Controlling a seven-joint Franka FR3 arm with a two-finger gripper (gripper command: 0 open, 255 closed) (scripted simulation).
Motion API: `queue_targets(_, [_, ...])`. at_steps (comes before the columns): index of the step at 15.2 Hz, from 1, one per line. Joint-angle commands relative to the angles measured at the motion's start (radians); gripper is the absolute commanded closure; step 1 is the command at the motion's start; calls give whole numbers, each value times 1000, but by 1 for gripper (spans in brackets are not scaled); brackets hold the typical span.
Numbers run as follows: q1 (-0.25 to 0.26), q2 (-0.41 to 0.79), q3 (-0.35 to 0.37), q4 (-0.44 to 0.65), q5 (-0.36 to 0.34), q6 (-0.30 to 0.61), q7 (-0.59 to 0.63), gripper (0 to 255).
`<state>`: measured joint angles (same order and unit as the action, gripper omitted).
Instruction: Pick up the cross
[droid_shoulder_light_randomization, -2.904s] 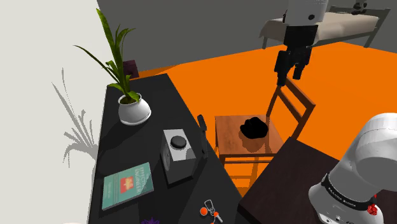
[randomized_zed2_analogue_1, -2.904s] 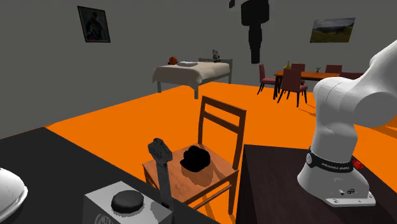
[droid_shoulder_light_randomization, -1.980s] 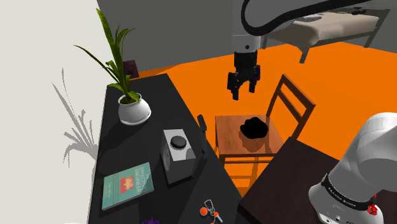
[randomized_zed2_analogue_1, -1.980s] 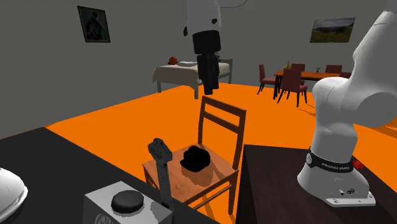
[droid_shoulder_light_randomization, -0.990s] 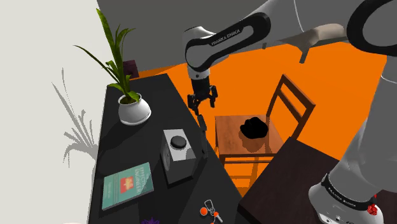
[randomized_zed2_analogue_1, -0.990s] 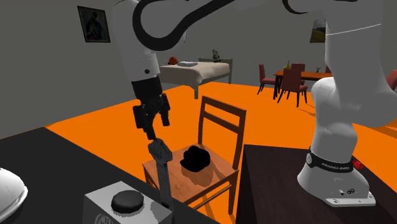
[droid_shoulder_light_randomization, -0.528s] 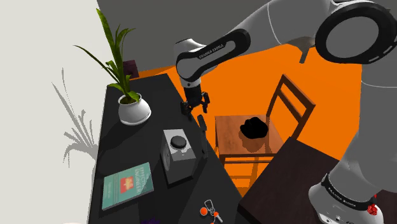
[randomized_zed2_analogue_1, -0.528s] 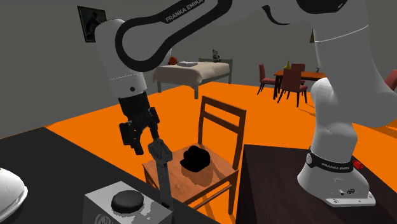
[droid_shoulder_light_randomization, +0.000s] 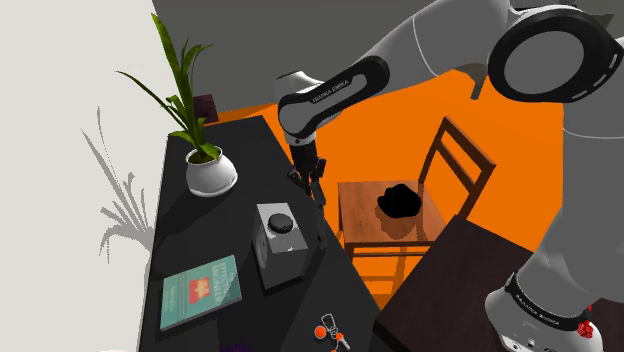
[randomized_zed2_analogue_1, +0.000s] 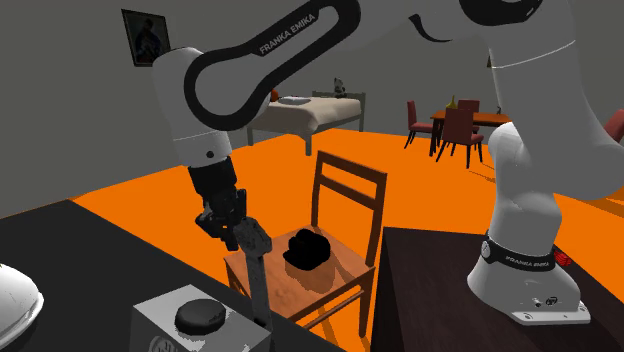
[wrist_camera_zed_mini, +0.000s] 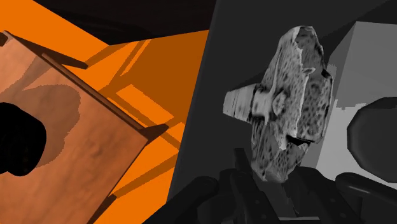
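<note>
The cross (droid_shoulder_light_randomization: 319, 215) is a mottled grey, stone-like piece standing upright at the edge of the black table (droid_shoulder_light_randomization: 235, 195), beside a grey box. In the second exterior view its shaft (randomized_zed2_analogue_1: 258, 272) rises in front of the chair. My black gripper (droid_shoulder_light_randomization: 310, 183) has come down on the cross's top end (randomized_zed2_analogue_1: 232, 232). In the wrist view the cross (wrist_camera_zed_mini: 289, 108) stands between the two black fingers (wrist_camera_zed_mini: 245, 191), which clasp its near end; the gripper (wrist_camera_zed_mini: 270, 177) is shut on it.
A grey box with a black knob (droid_shoulder_light_randomization: 281, 240) stands right next to the cross. A potted plant (droid_shoulder_light_randomization: 208, 168) and a teal book (droid_shoulder_light_randomization: 201, 290) share the table. A wooden chair (droid_shoulder_light_randomization: 440, 165) with a black lump (droid_shoulder_light_randomization: 400, 202) stands close by. Orange floor lies beyond.
The arm swung down from above the chair to the table edge. In the last half second the fingers went from open beside the cross's top to shut on it.
</note>
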<state>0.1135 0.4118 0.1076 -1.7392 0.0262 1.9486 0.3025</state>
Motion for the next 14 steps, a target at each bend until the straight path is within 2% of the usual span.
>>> queue_targets(1, [0,0,0,0,0,0,0,255])
queue_targets(7, [-1,0,0,0,0,1,-1,255])
queue_targets(14, [-2,-38,1,40,3,-78,1,255])
